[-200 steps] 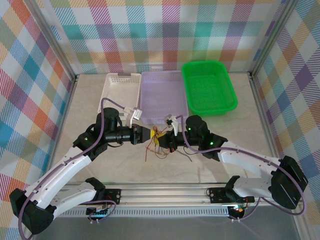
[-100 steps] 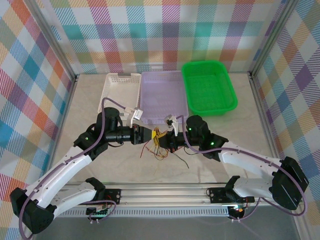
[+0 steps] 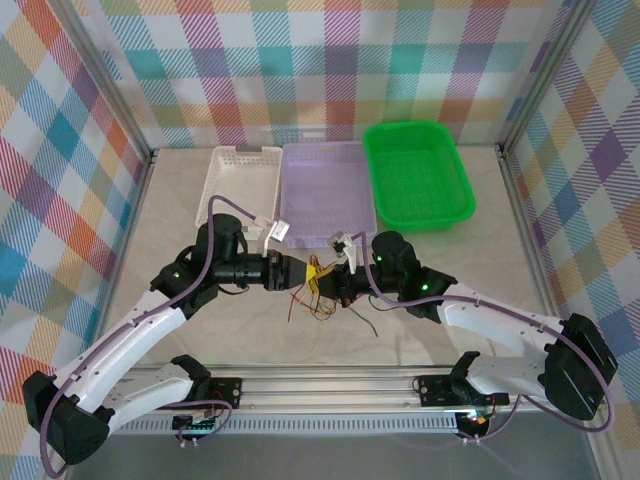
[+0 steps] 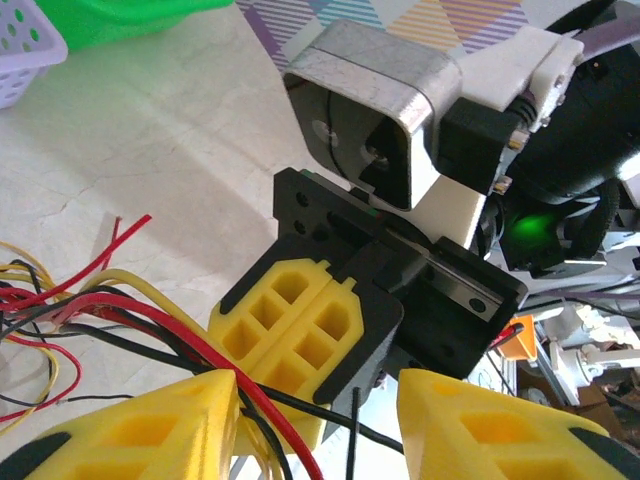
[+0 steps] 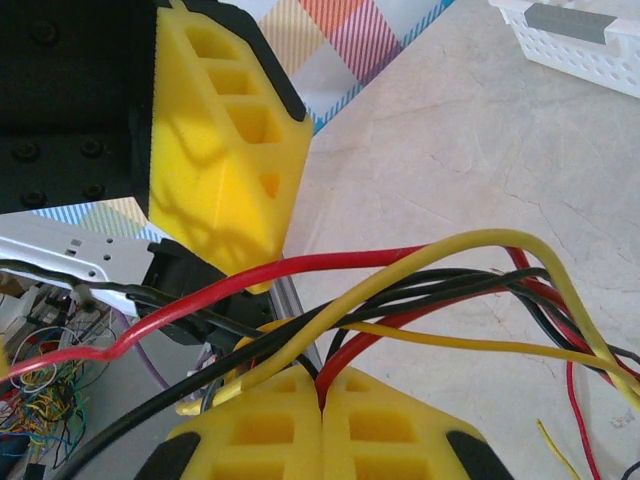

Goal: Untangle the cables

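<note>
Bright, even light, faint soft shadows on the table (image 3: pixel 480 270); wrist close-ups slightly soft at the edges

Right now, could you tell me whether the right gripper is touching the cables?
Touching: in the right wrist view the right gripper is shut on the cables, red and black strands emerging from its seam.

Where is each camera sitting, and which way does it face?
Top external: above and behind, looking down at the table; left arm, right arm, left hand and right hand at the cables.
Left wrist: on the left arm, faces the right hand; own fingers at bottom.
Right wrist: on the right arm, faces the left hand; own fingers shut on cables.
Wrist views share the cables.
</note>
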